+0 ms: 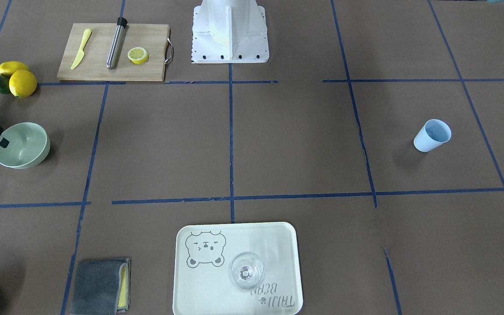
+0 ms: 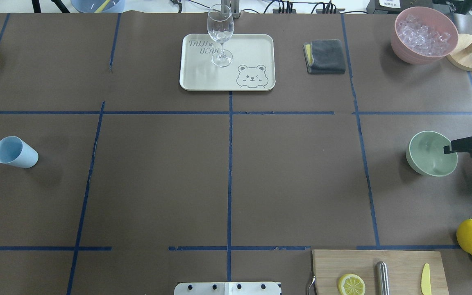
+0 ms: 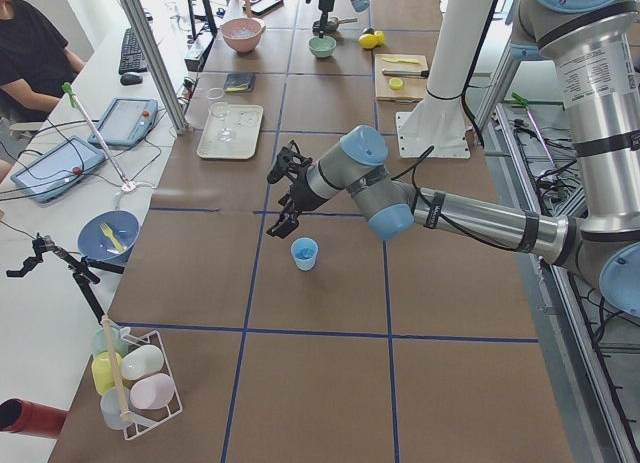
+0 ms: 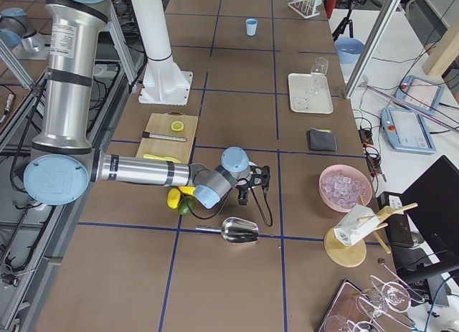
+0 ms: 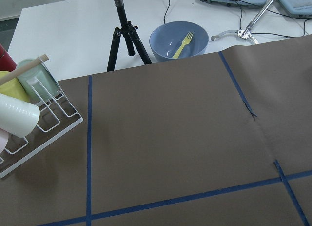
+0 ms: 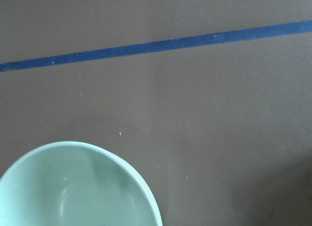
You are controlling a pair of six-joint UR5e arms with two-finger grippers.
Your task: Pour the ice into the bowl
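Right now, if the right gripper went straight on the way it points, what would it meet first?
Most likely the bowl: the right gripper points at it, with its tip at the bowl's rim. Whether it touches the rim or hangs just above it is unclear.

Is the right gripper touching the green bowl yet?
Cannot tell. Overhead, the right gripper overlaps the bowl rim, but no view shows its height against it.
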